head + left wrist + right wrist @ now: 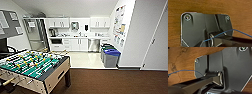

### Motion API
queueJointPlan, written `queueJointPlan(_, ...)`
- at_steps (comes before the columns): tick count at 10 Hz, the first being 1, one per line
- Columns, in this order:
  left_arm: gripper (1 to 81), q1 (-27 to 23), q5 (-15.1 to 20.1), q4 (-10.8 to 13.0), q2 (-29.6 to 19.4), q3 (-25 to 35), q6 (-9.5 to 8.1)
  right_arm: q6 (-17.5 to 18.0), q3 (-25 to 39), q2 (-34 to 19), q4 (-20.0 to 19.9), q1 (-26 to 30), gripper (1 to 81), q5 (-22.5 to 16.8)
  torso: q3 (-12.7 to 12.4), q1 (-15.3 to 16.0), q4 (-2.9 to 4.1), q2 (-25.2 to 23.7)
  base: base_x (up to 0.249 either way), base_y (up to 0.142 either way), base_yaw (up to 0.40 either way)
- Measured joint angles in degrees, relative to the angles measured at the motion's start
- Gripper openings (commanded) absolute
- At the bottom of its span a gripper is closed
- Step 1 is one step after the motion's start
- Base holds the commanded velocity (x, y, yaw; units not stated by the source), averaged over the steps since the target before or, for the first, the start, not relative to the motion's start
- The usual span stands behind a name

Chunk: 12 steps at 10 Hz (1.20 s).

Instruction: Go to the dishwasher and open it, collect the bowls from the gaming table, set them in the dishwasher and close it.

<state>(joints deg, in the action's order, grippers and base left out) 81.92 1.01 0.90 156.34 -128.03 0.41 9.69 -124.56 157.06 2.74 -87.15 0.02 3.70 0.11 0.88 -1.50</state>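
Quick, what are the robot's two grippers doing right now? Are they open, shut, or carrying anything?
Left gripper: cannot be told; its wrist camera looks at a dark plate with screws.
Right gripper: cannot be told either.

This is an office break room with a kitchenette at the far end: white cabinets (pixel 59 22) run above and below a counter (pixel 77 37), and a stainless-steel dishwasher (pixel 94 45) sits under it. Close by me stands a foosball table (pixel 32 66) with a green field on dark wood-look floor (pixel 112 81). Blue-lidded recycling bins (pixel 111 58) line the right wall under a poster (pixel 119 23), and a notice board (pixel 8 22) hangs on the left.
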Motion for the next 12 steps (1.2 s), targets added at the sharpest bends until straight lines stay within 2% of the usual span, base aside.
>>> queueJointPlan(5,81.1,0.4,0.1,0.0,0.0,0.0,0.02,0.0,-0.1,0.1,0.0,-0.3,81.1,0.2,0.0,-0.1,0.00,0.0,0.063,0.000,0.000)
queueJointPlan(12,81.1,0.1,-0.2,0.0,0.0,0.0,0.00,0.0,-0.1,0.1,0.0,0.2,81.1,1.0,0.0,0.0,0.00,0.0,0.119,0.000,0.000)
